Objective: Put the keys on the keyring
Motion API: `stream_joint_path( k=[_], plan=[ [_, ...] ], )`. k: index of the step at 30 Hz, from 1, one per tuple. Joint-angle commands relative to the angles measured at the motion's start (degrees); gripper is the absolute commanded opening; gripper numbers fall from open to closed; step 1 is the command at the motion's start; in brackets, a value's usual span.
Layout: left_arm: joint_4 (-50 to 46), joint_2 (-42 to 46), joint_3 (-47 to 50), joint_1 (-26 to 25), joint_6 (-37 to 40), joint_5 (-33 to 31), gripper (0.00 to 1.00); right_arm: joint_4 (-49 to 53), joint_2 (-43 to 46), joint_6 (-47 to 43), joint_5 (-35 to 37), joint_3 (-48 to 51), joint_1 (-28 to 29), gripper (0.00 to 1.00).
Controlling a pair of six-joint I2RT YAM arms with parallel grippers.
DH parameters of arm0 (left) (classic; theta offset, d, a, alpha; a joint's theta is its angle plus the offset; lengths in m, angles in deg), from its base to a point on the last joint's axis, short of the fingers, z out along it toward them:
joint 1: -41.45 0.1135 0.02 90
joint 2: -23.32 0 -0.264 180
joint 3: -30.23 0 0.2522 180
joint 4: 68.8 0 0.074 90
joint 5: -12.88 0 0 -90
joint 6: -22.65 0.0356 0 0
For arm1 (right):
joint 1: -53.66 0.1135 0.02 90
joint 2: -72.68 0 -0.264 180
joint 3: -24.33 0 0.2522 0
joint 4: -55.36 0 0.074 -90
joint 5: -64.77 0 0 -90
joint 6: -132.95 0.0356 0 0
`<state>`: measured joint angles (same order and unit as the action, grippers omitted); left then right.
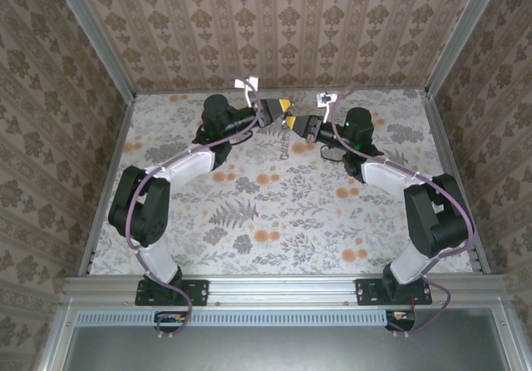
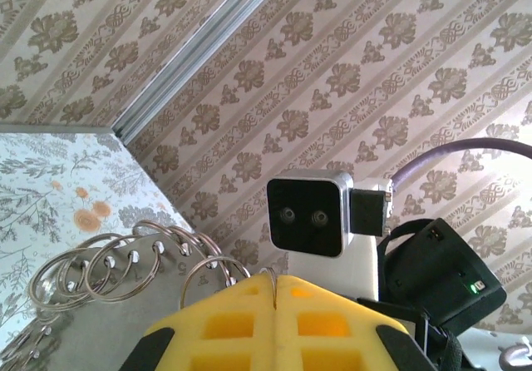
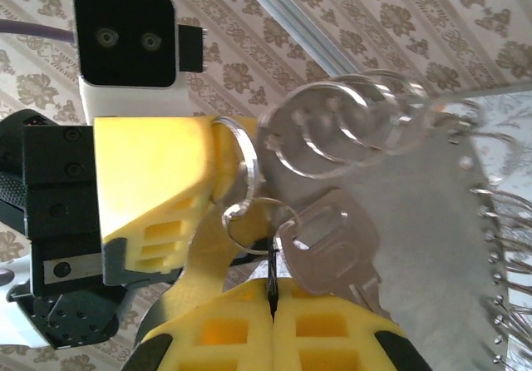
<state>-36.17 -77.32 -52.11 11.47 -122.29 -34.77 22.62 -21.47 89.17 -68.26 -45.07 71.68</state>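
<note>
At the back centre of the table my two grippers meet tip to tip, left gripper [image 1: 281, 110] and right gripper [image 1: 297, 123]. In the left wrist view my left gripper [image 2: 274, 281] is shut on a thin metal keyring [image 2: 271, 274], which stands edge-on between the yellow jaws. My right gripper [image 3: 273, 294] is shut on a thin black piece [image 3: 272, 269], apparently the key's black head seen edge-on. It reaches up to a small split ring [image 3: 249, 221], where a silver key [image 3: 332, 250] also hangs. That small ring hooks a bigger ring [image 3: 247, 161] at the left gripper's yellow fingers [image 3: 150, 180].
A grey metal plate [image 3: 416, 221] with several more rings [image 3: 357, 117] [image 1: 287, 142] hangs off the same bunch, and it dangles below the grippers. The patterned back wall [image 1: 283, 30] stands close behind both grippers. Open floral tabletop [image 1: 274, 213] lies between the arms.
</note>
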Motion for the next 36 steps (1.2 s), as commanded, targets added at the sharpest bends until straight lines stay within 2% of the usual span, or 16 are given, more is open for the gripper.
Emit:
stream_joint_path(
  k=[1,11,13,17,19,23,27,31,36],
  plan=[
    [7.0,-0.1,0.0,-0.6,-2.0,-1.0,0.0,-0.4,-1.2,0.2,-3.4,-2.0,1.7,0.0],
    [9.3,-1.7,-0.1,-1.0,-3.2,-1.3,0.0,3.6,0.6,-2.1,-4.4,-0.6,0.6,0.0],
    [9.4,-1.8,-0.1,-1.0,-3.2,-1.5,0.0,3.7,1.7,-2.1,-4.1,0.6,-0.2,0.06],
    [9.8,-2.0,-0.3,-0.8,-3.5,-1.6,0.0,6.6,5.7,-3.4,-3.3,4.0,-2.5,0.29],
    [9.8,-2.0,-0.2,-0.7,-3.6,-1.4,0.0,7.6,8.3,-3.9,-3.0,6.2,-3.9,0.32],
    [9.8,-2.1,-0.4,-0.5,-3.8,-1.0,0.0,9.8,13.9,-4.5,-0.9,9.3,-6.1,0.35],
    [9.9,-2.3,-0.8,-0.4,-3.9,-0.4,0.0,10.8,17.2,-3.8,2.0,8.0,-6.5,0.36],
    [10.2,-2.4,-0.9,-0.4,-4.2,0.0,0.0,8.8,16.7,-0.8,5.7,5.5,-6.5,0.36],
    [11.3,-2.9,-1.2,-0.5,-5.3,0.4,0.0,0.8,11.3,5.2,4.9,1.6,-6.1,0.35]
  ],
)
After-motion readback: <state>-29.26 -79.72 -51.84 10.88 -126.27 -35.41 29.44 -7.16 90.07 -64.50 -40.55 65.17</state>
